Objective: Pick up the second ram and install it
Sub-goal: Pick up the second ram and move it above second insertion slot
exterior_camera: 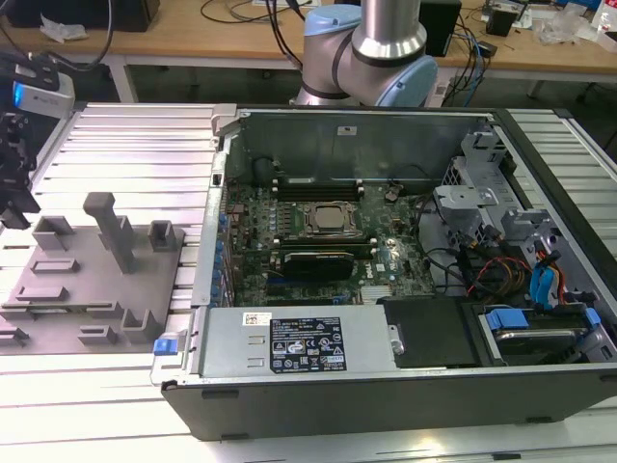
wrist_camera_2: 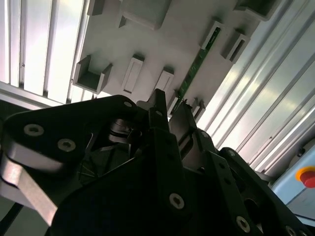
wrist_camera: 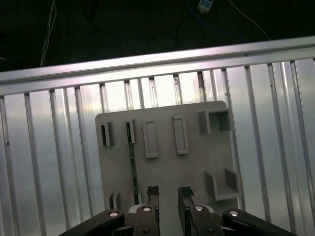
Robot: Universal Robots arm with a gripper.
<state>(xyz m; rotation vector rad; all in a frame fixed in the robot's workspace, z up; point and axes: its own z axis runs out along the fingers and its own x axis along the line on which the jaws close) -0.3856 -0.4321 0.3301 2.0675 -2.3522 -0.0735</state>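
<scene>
The black, bolted metal end effector (wrist_camera: 168, 192) is hovering over the near edge of the grey plastic fixture (wrist_camera: 197, 162), its two blunt fingers (wrist_camera: 153, 192) standing a modest gap apart and gripping nothing. Just beside one finger, outside that gap, the second ram (wrist_camera: 132, 162) is sitting on its thin edge in the fixture. It is a long, narrow, flat strip of greenish circuit board, seen almost edge-on as a slim dark-green line, with small components showing faintly along its face in the second wrist view. Its long axis is running straight away from the end effector, from one small slotted block at the fixture's near edge to another towards its far edge. It is lying parallel to the grooves of the tabletop (wrist_camera: 49, 157) and close to one side edge of the fixture. The fixture is a matte, smooth plate carrying raised rectangular slots and open U-shaped pockets. The tabletop beneath it is shining as ribbed, brushed aluminium slats. Farther off, in the exterior view, the open dark computer case (exterior_camera: 386, 410) is lying on the same tabletop, baring its square silver processor (exterior_camera: 331, 218).
</scene>
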